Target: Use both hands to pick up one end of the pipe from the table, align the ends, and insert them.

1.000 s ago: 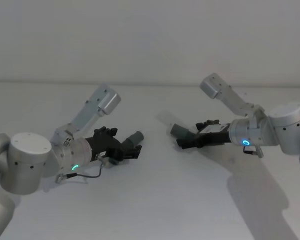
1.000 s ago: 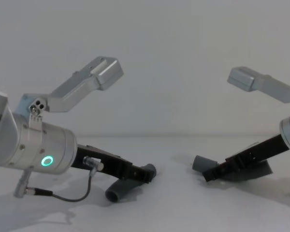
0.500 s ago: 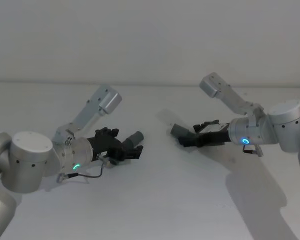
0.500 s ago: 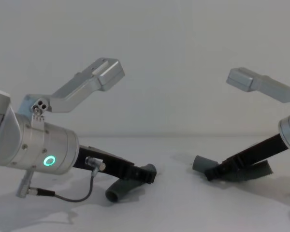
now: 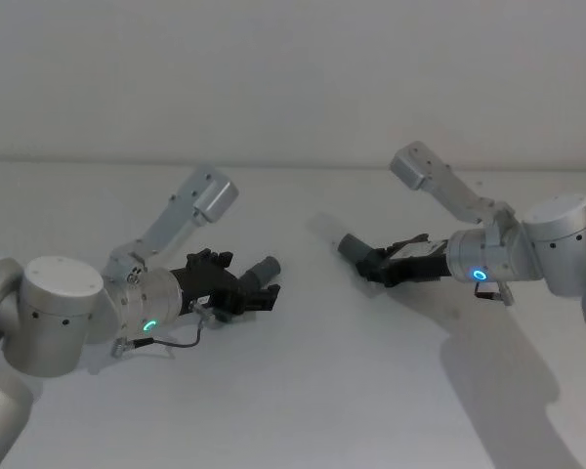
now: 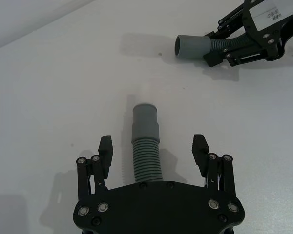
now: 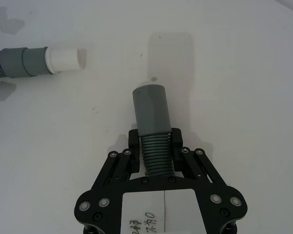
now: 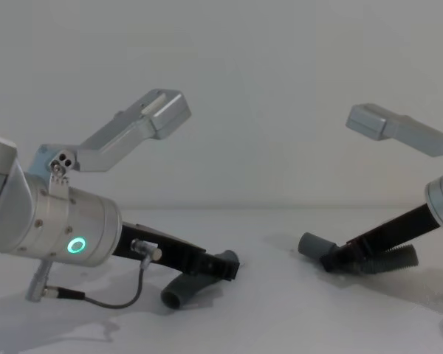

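Note:
The pipe lies in two pieces on the white table (image 5: 303, 391). My left gripper (image 6: 153, 144) is open, with one finger on each side of the left piece's ribbed body (image 6: 147, 163) and clear of it. That piece's grey cuff (image 5: 266, 268) points toward the right arm, and its white tip (image 7: 63, 58) shows in the right wrist view. My right gripper (image 7: 155, 139) is shut on the right piece's ribbed body, just behind its grey socket cuff (image 7: 151, 109). The cuff (image 8: 312, 244) is tilted up and points left, and the ribbed tail (image 8: 391, 259) trails behind the fingers.
The left piece's other end (image 8: 173, 297) rests on the table below the left arm. A grey cable (image 8: 111, 299) loops under the left wrist. A stretch of bare table (image 5: 308, 259) separates the two cuffs.
The right gripper has raised and drawn its hose piece slightly back, so the cuff sits a little higher and the ribbed tail now shows. The left gripper has barely moved.

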